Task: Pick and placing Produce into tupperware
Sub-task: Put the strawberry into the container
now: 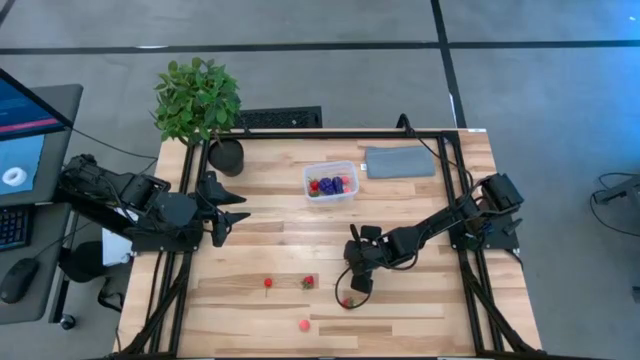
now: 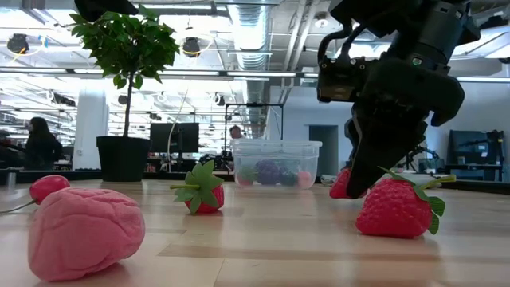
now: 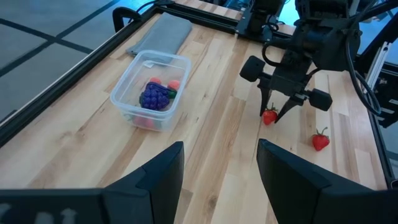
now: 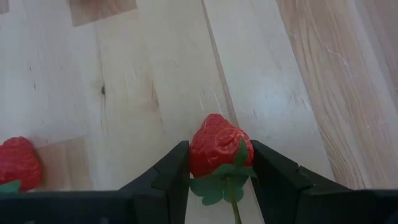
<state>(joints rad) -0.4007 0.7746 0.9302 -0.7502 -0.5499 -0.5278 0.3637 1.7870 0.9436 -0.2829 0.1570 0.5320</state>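
Observation:
The clear tupperware (image 1: pixel 331 182) stands at the table's far middle with purple and red produce inside (image 3: pixel 153 96). My right gripper (image 1: pixel 356 289) is low over the near middle of the table, shut on a red strawberry (image 4: pixel 219 148). A second strawberry (image 1: pixel 347 300) lies loose beside it. Another strawberry (image 1: pixel 308 282), a small red piece (image 1: pixel 268 283) and a pink piece (image 1: pixel 304 324) lie on the boards toward the near edge. My left gripper (image 1: pixel 238 207) hangs open above the table's left side, holding nothing. My right gripper pinches the strawberry's two sides (image 4: pixel 194 155) between its two fingers, the green top (image 4: pixel 221 174) turned toward the wrist. The fingers (image 3: pixel 292 107) slant down onto it from the far right. The strawberry (image 2: pixel 343 183) sits at table level; whether it is clear of the boards, I cannot tell.
A potted plant (image 1: pixel 198 100) stands at the far left corner and a flat grey pad (image 1: pixel 400 160) lies right of the tupperware. A black frame (image 1: pixel 455 190) runs along the table's sides. Bare boards lie between the tupperware and the loose produce.

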